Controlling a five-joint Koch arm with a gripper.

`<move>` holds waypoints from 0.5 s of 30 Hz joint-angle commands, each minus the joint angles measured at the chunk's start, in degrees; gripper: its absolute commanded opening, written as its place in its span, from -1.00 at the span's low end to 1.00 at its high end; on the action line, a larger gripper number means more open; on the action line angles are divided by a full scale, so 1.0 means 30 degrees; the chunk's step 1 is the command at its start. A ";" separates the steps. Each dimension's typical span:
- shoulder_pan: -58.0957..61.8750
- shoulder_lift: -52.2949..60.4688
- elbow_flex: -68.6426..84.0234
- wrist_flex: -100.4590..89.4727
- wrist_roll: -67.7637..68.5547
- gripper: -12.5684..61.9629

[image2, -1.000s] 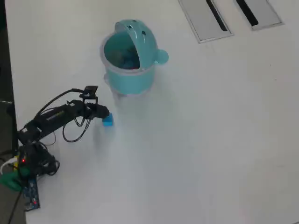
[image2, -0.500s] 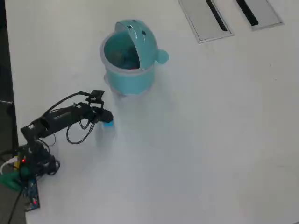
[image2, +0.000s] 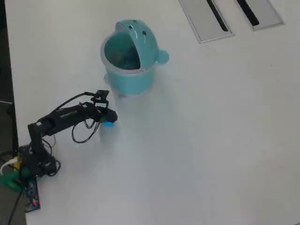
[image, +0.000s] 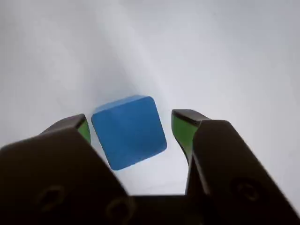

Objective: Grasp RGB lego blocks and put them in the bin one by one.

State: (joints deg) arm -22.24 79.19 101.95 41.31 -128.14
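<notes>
The bin (image2: 129, 56) stands on the white table (image2: 211, 140), lid tipped up, unmoved since the earlier frames. The arm (image2: 61, 119) has reached further out than a second ago, toward the bin's near side. The gripper (image: 133, 126) is spread, green-padded jaws flanking the blue block (image: 129, 131) without clamping. The block (image2: 108, 123) sits on the table below the bin, now mostly covered in the overhead view.

Small blue cube-shaped lego block (image: 129, 131) was solid blue, no pattern. Black plastic pincer (image: 131, 129) had green inner pads (image: 180, 131). Round teal plastic bin (image2: 129, 79) had two dark dots on lid. Plain white counter (image2: 211, 140); flat grey slotted panels (image2: 201, 21), black slots.
</notes>
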 commanded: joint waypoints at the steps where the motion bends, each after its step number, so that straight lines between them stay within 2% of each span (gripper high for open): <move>1: 0.0059 0.0029 -0.1553 -0.0234 0.0205 0.17; 9: 0.0205 -0.1143 -0.2109 0.0352 0.0146 0.14; 11: 0.0234 -0.1348 -0.2227 0.0791 0.0059 0.06; 13: 0.0117 -0.1582 -0.2520 0.0996 -0.0146 -0.18; 15: 0.0059 -0.1436 -0.2666 0.0996 -0.0205 -0.18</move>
State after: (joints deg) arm -22.06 74.00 98.96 44.30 -128.67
